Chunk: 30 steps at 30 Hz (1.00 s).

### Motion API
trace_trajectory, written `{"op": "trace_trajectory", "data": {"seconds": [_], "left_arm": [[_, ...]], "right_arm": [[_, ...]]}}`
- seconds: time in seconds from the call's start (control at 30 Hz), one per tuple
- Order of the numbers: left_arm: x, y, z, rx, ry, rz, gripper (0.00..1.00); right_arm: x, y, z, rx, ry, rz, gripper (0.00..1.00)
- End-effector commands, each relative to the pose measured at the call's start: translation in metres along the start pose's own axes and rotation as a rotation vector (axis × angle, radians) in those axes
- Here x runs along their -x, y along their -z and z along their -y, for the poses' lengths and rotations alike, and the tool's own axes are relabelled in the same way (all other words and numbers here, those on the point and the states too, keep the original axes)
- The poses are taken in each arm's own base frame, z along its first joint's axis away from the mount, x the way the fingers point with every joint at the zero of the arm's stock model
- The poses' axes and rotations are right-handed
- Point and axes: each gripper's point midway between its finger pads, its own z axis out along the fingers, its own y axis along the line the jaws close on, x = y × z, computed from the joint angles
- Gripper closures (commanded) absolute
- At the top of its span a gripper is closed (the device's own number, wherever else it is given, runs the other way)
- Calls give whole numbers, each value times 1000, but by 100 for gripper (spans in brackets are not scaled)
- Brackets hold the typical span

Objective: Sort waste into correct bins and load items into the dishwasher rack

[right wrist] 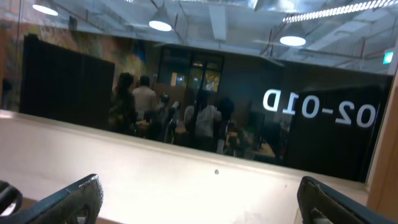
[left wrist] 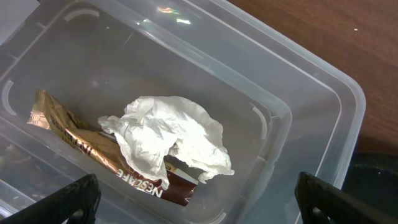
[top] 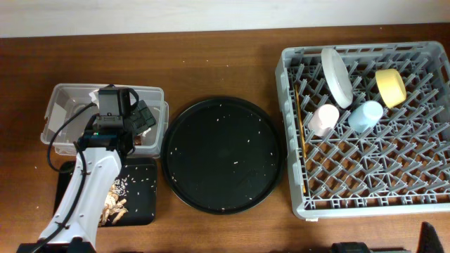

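Note:
My left gripper (top: 144,118) hangs open and empty over the clear plastic box (top: 63,95). In the left wrist view the box (left wrist: 311,93) holds the crumpled white napkin (left wrist: 171,137) lying on the brown Nescafé coffee packet; my fingertips (left wrist: 199,199) sit above them, apart. The small black tray (top: 144,193) holds brownish food scraps with rice (top: 116,204). The grey rack (top: 365,176) holds the pale plate (top: 337,76), yellow bowl (top: 390,87), pink cup (top: 324,119), light blue cup (top: 365,116) and chopsticks (top: 302,140). My right gripper (right wrist: 199,199) is open, facing a wall and window.
The large round black tray (top: 223,154) with scattered rice grains lies between the bins and the rack. A few rice grains lie on the wooden table (top: 211,63). The right arm's base shows at the bottom right edge (top: 429,239).

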Motion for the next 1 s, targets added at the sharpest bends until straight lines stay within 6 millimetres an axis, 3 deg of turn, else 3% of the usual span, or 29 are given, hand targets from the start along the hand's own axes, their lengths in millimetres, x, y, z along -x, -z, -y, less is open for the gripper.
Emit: {"op": "trace_trajectory", "data": {"seconds": [0.0, 0.07, 0.17, 0.2, 0.3, 0.4, 0.43, 0.5, 0.53, 0.6, 0.63, 0.7, 0.8, 0.97], "left_arm": [[3, 1, -2, 10, -13, 8, 1], [3, 1, -2, 10, -13, 8, 1], [3, 1, -2, 10, -13, 8, 1], [3, 1, -2, 10, -13, 8, 1], [3, 1, -2, 10, -13, 8, 1], [3, 1, -2, 10, -13, 8, 1], [2, 1, -2, 10, -13, 8, 1], [3, 1, -2, 10, -13, 8, 1], [3, 1, -2, 10, -13, 8, 1], [3, 1, -2, 10, -13, 8, 1], [3, 1, -2, 10, -13, 8, 1], [3, 1, -2, 10, -13, 8, 1], [3, 1, -2, 10, -13, 8, 1], [3, 1, -2, 10, -13, 8, 1]], "right_arm": [[-21, -1, -3, 17, -31, -80, 2], [-53, 4, -7, 30, -58, -213, 2], [-124, 23, -18, 57, -119, -511, 2], [-138, 21, -19, 62, -128, -554, 2], [-154, -5, -16, 61, -127, -549, 2], [-195, -5, -20, 73, -152, -671, 2], [-199, -14, -19, 72, -149, -656, 2], [-133, -84, 2, 28, -58, -215, 2], [-123, -102, 7, 16, -34, -95, 2], [-142, -115, 8, 13, -26, -57, 2], [-158, -116, 6, 13, -27, -63, 2], [-210, -109, -1, 20, -41, -134, 2], [-296, -77, -16, 28, -57, -207, 2], [-340, -62, -24, 22, -45, -153, 2]]}}
